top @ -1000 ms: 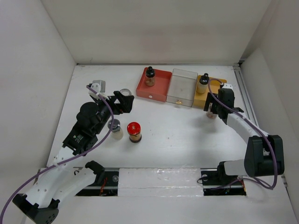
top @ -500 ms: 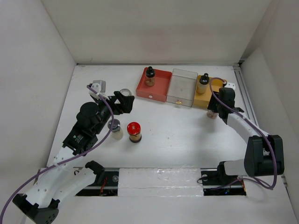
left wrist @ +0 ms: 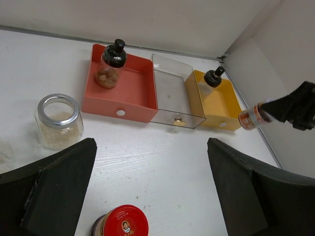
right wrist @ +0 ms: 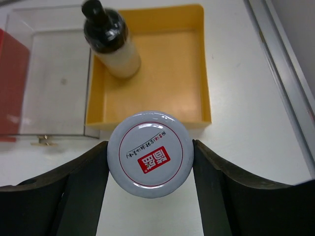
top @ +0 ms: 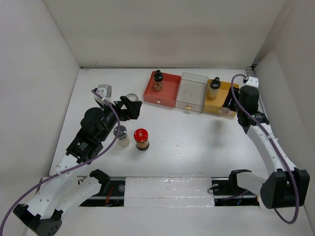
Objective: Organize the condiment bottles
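Note:
My right gripper point(right wrist: 149, 157) is shut on a white-lidded jar point(right wrist: 149, 154), its lid printed with a red label. It holds the jar clear of the table, just in front of the yellow tray point(right wrist: 197, 73). In the top view that gripper point(top: 230, 105) hangs at the tray's near right corner. A black-capped bottle point(right wrist: 110, 42) stands in the yellow tray, and another point(top: 157, 80) stands in the red tray point(top: 167, 96). My left gripper point(left wrist: 150, 191) is open over bare table. A red-capped jar point(left wrist: 120, 223) is just below it, and a silver-rimmed clear jar point(left wrist: 58, 120) at its far side.
A clear tray point(top: 193, 91) sits between the red and yellow ones. A small grey-lidded jar point(top: 121, 136) stands left of the red-capped jar. White walls close in the table on three sides, and a rail runs along the right edge.
My right gripper has shut on the white-lidded jar, lifted it off the table and carried it back toward the yellow tray. The left arm has not moved.

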`<action>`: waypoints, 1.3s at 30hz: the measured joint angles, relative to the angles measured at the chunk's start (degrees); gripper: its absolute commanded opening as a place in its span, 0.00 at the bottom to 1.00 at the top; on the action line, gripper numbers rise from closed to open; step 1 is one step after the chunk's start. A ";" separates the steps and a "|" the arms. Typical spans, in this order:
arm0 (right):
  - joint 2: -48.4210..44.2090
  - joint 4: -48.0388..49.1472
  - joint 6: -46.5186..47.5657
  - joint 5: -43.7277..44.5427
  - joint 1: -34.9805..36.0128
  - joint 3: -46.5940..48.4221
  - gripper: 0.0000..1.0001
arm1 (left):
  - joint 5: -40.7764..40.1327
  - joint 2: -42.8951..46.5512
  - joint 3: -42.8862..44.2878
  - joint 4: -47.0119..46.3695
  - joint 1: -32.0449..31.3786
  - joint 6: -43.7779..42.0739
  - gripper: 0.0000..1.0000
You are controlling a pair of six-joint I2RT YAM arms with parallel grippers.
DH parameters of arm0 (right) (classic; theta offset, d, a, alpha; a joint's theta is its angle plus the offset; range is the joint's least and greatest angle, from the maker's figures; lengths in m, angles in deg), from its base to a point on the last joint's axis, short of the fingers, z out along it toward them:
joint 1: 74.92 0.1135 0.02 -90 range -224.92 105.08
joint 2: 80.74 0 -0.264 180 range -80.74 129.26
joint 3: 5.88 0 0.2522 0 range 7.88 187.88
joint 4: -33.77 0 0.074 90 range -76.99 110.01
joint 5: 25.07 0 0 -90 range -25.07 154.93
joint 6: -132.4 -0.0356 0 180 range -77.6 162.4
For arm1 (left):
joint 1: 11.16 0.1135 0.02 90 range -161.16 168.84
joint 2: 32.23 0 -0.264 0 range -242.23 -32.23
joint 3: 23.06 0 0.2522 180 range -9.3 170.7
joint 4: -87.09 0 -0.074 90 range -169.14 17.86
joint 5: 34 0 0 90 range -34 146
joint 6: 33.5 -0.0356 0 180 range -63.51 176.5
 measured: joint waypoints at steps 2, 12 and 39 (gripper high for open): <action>3.67 1.25 0.02 -1.11 -0.55 4.00 0.51 | 0.00 0.00 0.00 0.00 0.00 0.02 0.92; 30.60 8.37 2.47 -2.73 -5.14 21.11 0.51 | -0.04 -0.04 0.00 -0.02 0.00 -0.09 0.92; 29.99 9.09 4.46 -7.82 -4.76 28.26 0.68 | -2.03 0.02 0.00 0.04 0.00 -0.24 0.94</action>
